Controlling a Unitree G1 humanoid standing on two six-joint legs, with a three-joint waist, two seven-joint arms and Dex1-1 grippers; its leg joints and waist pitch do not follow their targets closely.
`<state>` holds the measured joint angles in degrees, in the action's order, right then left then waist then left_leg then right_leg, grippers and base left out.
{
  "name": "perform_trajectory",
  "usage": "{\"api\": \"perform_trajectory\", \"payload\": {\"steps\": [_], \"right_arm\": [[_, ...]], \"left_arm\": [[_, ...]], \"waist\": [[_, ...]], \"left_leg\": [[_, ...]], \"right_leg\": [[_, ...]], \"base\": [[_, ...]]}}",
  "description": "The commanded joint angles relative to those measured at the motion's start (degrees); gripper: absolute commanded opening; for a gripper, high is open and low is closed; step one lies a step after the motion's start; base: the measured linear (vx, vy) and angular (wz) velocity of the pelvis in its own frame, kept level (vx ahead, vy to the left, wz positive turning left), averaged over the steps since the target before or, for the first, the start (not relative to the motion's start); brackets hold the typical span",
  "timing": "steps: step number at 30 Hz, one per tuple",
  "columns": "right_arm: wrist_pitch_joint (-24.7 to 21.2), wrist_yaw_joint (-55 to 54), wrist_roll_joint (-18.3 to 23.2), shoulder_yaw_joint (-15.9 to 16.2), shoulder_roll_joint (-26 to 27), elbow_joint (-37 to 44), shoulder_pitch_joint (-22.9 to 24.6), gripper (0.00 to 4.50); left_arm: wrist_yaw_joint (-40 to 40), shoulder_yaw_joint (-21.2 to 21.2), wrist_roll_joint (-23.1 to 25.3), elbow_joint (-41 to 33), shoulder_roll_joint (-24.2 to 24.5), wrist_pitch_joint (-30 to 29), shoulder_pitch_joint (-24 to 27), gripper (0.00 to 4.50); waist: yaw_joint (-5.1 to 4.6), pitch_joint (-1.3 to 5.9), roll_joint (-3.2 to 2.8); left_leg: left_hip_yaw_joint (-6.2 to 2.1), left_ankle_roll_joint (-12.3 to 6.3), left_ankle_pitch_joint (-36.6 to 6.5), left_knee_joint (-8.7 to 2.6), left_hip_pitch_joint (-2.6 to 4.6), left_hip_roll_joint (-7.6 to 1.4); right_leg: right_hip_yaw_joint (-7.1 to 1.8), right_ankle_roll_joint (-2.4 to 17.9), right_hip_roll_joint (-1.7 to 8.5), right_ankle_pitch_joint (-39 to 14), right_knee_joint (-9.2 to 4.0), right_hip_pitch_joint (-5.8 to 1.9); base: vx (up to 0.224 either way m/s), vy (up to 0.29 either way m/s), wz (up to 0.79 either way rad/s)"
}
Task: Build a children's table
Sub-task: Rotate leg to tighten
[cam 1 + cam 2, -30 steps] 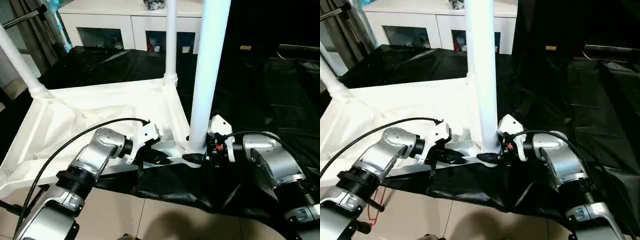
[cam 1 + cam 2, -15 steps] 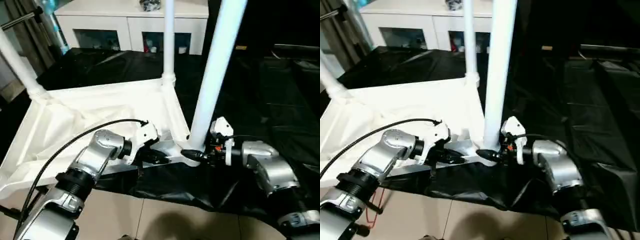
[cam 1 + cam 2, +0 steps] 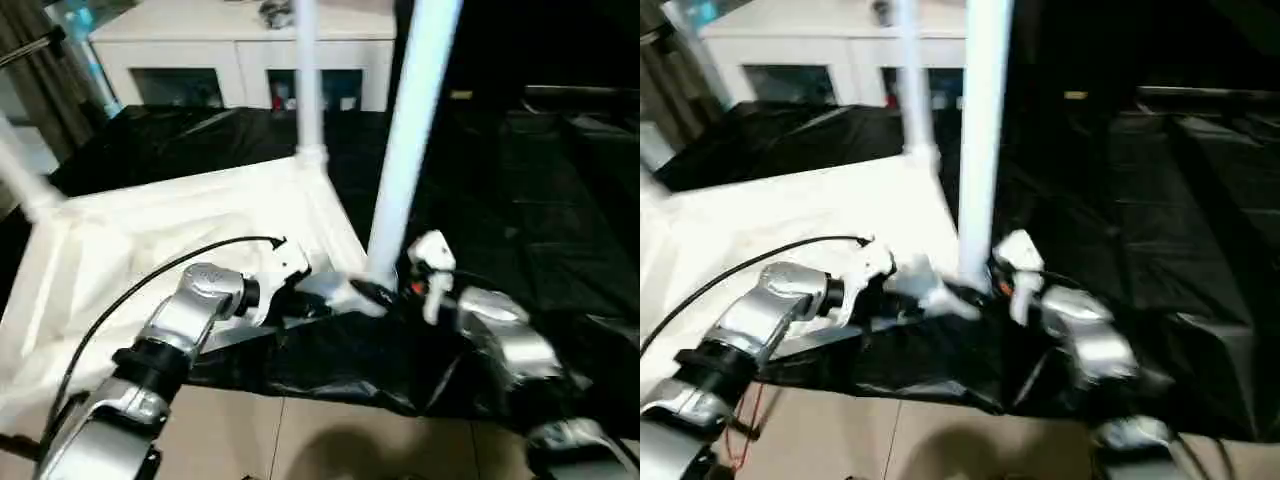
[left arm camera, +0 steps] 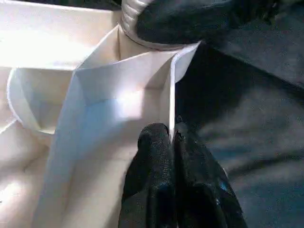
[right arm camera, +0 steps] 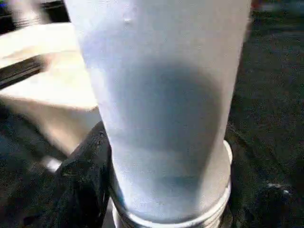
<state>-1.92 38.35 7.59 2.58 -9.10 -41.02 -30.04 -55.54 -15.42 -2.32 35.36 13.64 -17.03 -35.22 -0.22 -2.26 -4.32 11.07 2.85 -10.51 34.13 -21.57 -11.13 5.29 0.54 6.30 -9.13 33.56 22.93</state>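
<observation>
Already the upturned tabletop (image 3: 180,220), laid on black sheeting, carries three legs; a fourth corner cannot be judged. The near leg (image 3: 405,150) is gripped by the right fingers (image 5: 83,175); the rim is pinched by the left fingers (image 4: 152,156).

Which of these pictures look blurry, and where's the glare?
Left eye view: motion-smeared, worst on the right tool and silver forearm. Right eye view: equally smeared. Left wrist view: fairly sharp, with a bright glare patch on the tabletop beside the left tool. Right wrist view: the leg looms close and soft.
</observation>
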Motion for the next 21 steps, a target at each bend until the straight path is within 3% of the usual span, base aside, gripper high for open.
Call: {"api": "perform_trajectory", "payload": {"steps": [1,3,4,5,8,16,17,21], "right_arm": [[-4.2,-8.7,-3.8,0.7,1.8,-9.3,1.2,2.74],[-4.7,-14.8,-3.4,-0.7,4.1,-12.8,-1.2,2.74],[-5.0,-17.7,-3.4,-1.1,5.0,-14.1,-2.4,2.74],[-5.0,-19.7,-3.4,-1.4,5.7,-15.2,-3.3,2.74],[-5.6,-25.8,-3.7,-2.1,7.9,-19.3,-7.0,2.74],[-0.4,-22.9,-4.6,-1.5,9.8,-22.7,-10.5,2.74],[0.1,-22.3,-4.4,-1.5,9.7,-22.6,-10.7,3.30],[1.2,-19.7,-3.9,-2.1,8.8,-22.2,-11.7,3.64]], "left_arm": [[2.3,2.1,-1.9,-1.2,-3.2,1.1,-4.3,0.00],[8.0,3.2,-1.3,1.5,-5.8,0.4,-6.0,0.00],[10.1,3.5,-1.0,2.4,-6.9,0.2,-6.6,0.00],[11.3,3.7,-0.8,2.9,-7.7,0.1,-7.0,0.00],[14.3,3.3,0.2,3.6,-10.2,0.3,-7.6,0.00],[11.4,0.7,1.5,3.3,-9.7,3.3,-6.9,0.00],[10.8,0.4,1.8,3.2,-9.2,3.7,-6.8,0.00],[8.3,-0.3,2.0,2.1,-7.8,4.5,-6.0,0.00]], "waist": [[-0.02,3.06,-0.06],[-0.05,3.06,0.18],[-0.09,3.11,0.00],[-0.02,3.11,0.29],[0.00,3.18,0.10],[0.03,3.33,0.05],[0.02,3.33,0.01],[-0.06,3.47,0.11]], "left_leg": [[-1.15,-0.61,-21.4,-4.41,1.03,-1.28],[-1.32,-0.13,-22.3,-4.46,1.20,-1.30],[-1.30,-0.21,-22.3,-4.42,1.30,-1.29],[-1.25,-0.58,-22.0,-4.41,1.17,-1.23],[-1.29,-0.90,-21.0,-4.45,1.03,-1.27],[-1.21,-2.03,-20.8,-4.54,0.70,-1.34],[-1.21,-2.08,-20.9,-4.53,0.71,-1.33],[-1.17,-2.31,-20.1,-4.47,0.55,-1.35]], "right_leg": [[-1.77,11.8,2.12,-22.4,-4.74,-2.30],[-1.69,10.9,2.19,-24.6,-5.07,-2.35],[-1.77,10.7,2.21,-24.6,-5.08,-2.20],[-1.74,10.5,2.17,-24.7,-5.19,-2.22],[-1.73,10.5,2.23,-24.1,-5.14,-2.25],[-1.79,11.2,2.24,-21.0,-4.81,-2.39],[-1.79,11.3,2.25,-21.1,-4.83,-2.40],[-1.89,11.9,2.31,-19.5,-4.61,-2.57]], "base": [[0.000,0.000,0.00],[0.000,0.000,0.00],[0.000,0.000,0.00],[0.000,0.000,0.00],[0.000,0.000,0.00],[0.000,0.000,0.00],[0.000,0.000,0.00],[0.000,0.000,0.00]]}}
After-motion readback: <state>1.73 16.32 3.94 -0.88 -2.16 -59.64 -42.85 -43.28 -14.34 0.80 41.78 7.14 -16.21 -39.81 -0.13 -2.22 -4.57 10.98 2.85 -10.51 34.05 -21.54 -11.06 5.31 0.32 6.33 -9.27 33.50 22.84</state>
